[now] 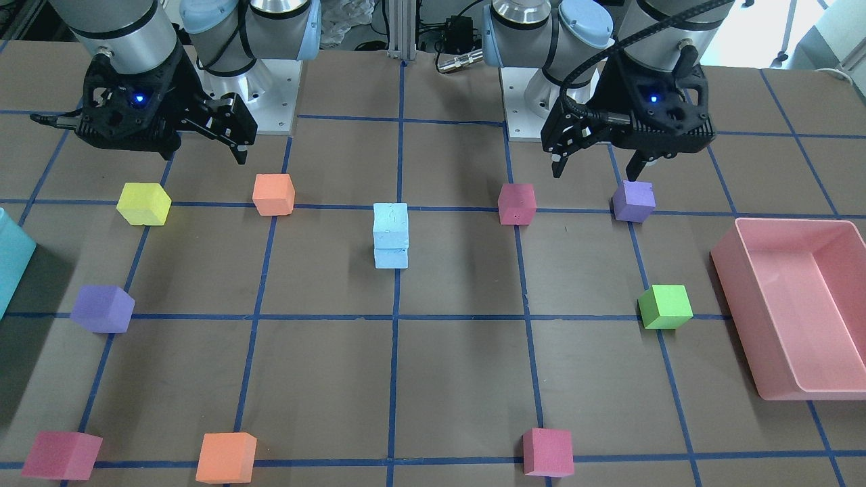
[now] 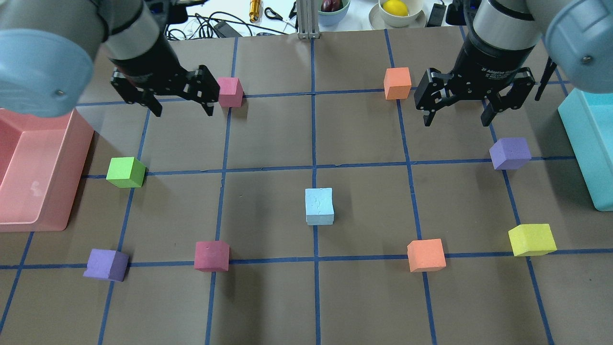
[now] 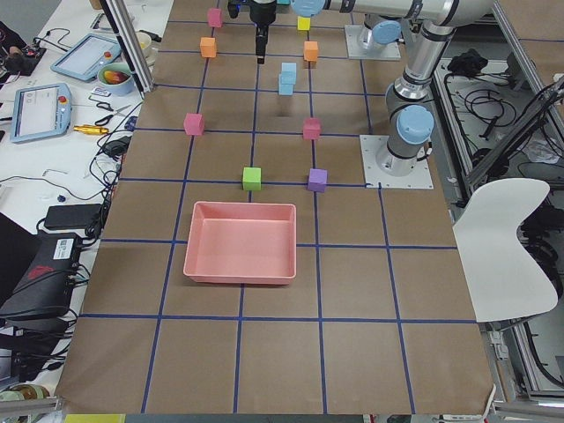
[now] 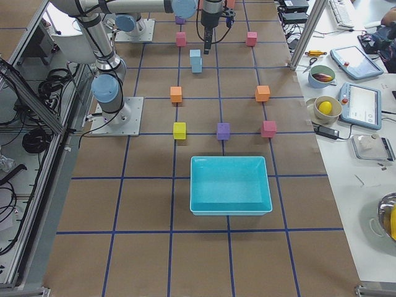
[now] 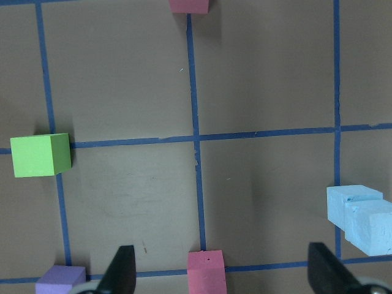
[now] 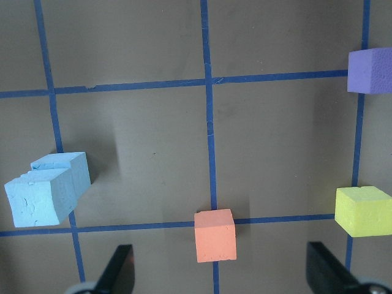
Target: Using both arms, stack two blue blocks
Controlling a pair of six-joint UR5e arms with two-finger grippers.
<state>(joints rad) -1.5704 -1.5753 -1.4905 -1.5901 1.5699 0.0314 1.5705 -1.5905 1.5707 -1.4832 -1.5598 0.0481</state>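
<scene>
My left jaws and my right jaws both hang spread wide and empty, raised above the bench (image 1: pixel 460 379). The two blue blocks (image 1: pixel 391 237) stand stacked, one atop the other, on the bench below and between the jaws. They are to the right of my left jaws and to the left of my right jaws, touching neither.

upper block (image 1: pixel 390 220) on lower block (image 1: pixel 391 258) at surface (image 1: pixel 460 379) centre, other cubes (image 1: pixel 273 194) ringed around, left-end bin (image 1: pixel 734 304) and right-end bin (image 1: pixel 13 264) flanking, left hand (image 2: pixel 183 111) and right hand (image 2: pixel 457 120) above, well apart
</scene>
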